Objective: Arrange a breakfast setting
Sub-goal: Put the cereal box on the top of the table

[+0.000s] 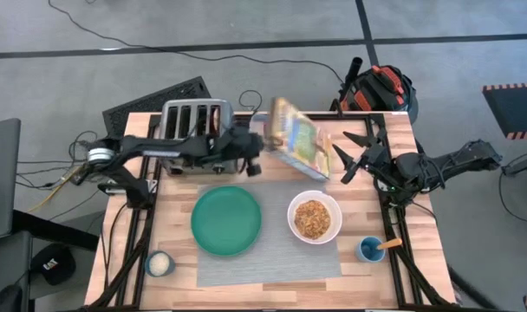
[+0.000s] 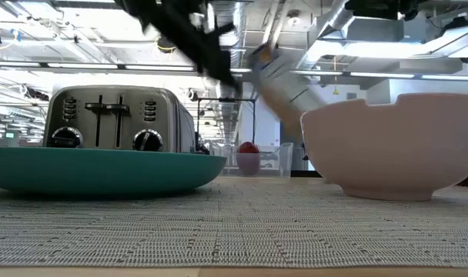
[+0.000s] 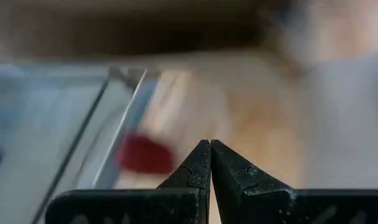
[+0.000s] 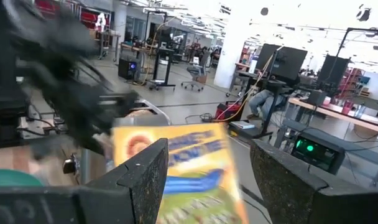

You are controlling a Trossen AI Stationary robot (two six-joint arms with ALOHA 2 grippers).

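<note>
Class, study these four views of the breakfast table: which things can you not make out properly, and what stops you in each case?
- Cereal box: motion-blurred in the high and right wrist views, so its print is unreadable.
- Bowl: in the low view its wall hides the contents.
- Red fruit: a blurred patch in the left wrist view; half hidden behind a clear container in the low view.
- Blue cup: too small in the high view to identify what sticks out.

Left tool point(image 3: 210, 163) pinched — right tool point(image 4: 209, 180) agape
</note>
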